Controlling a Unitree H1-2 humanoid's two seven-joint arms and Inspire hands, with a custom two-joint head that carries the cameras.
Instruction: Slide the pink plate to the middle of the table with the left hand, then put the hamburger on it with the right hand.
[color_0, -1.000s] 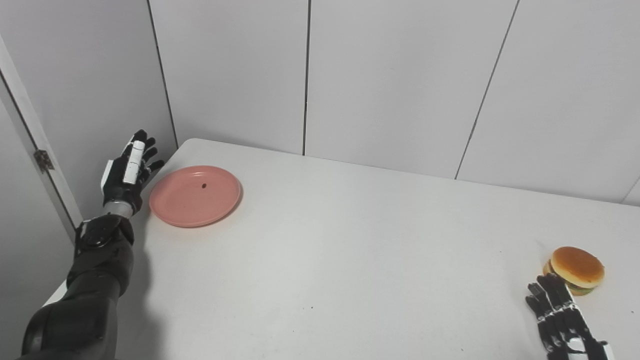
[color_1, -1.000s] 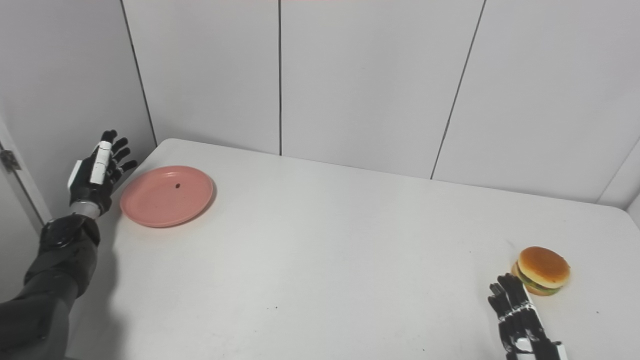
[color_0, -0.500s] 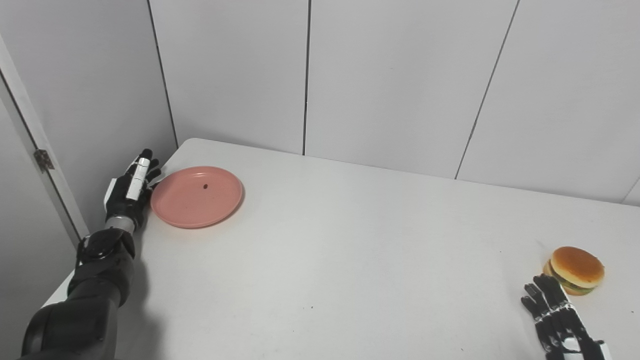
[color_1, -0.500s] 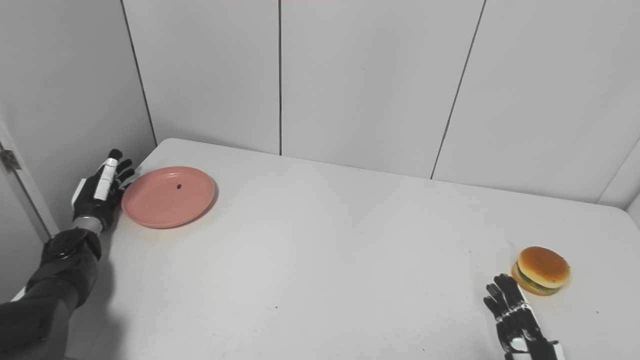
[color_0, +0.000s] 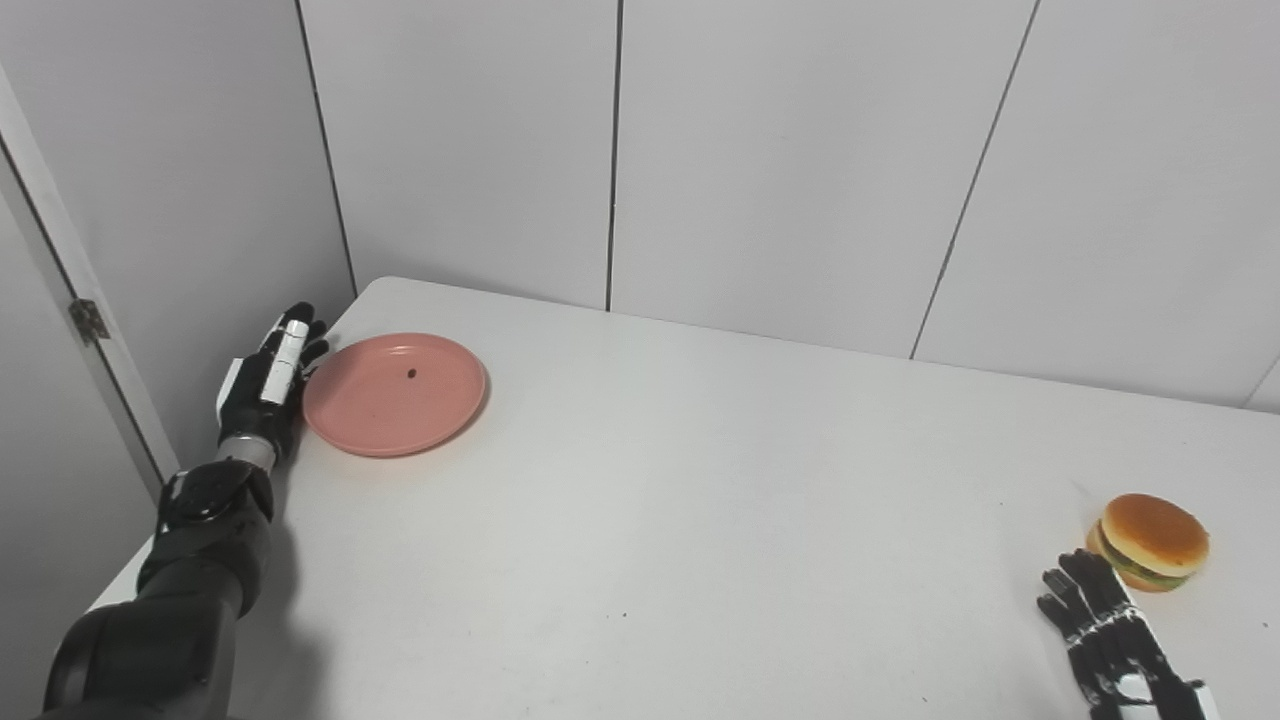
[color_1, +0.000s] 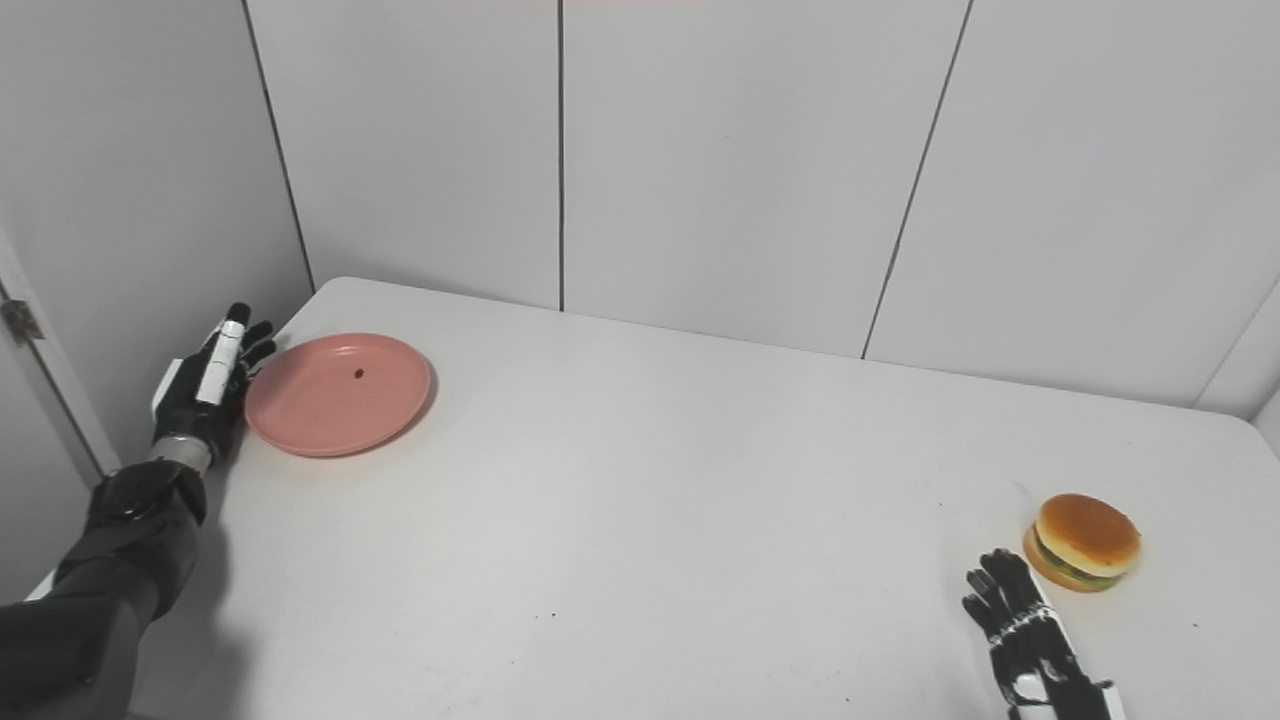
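Pink plate (color_0: 394, 394) at far-left corner of table (color_0: 700, 500), well left of table middle. Left hand (color_0: 268, 377) open, fingers extended, edge-on against plate's left rim; contact apparent, not certain. Plate lies right of hand: push path runs rightward, toward centre. Right hand (color_0: 1110, 640) open, empty, just near-left of hamburger (color_0: 1150, 540), near-right.

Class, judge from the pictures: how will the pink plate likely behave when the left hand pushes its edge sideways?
The pink plate looks shallow, rigid and flat-lying, so it probably slides rather than tips. The table looks smooth, likely offering little drag. Pushed off-centre by the left hand, it may spin.
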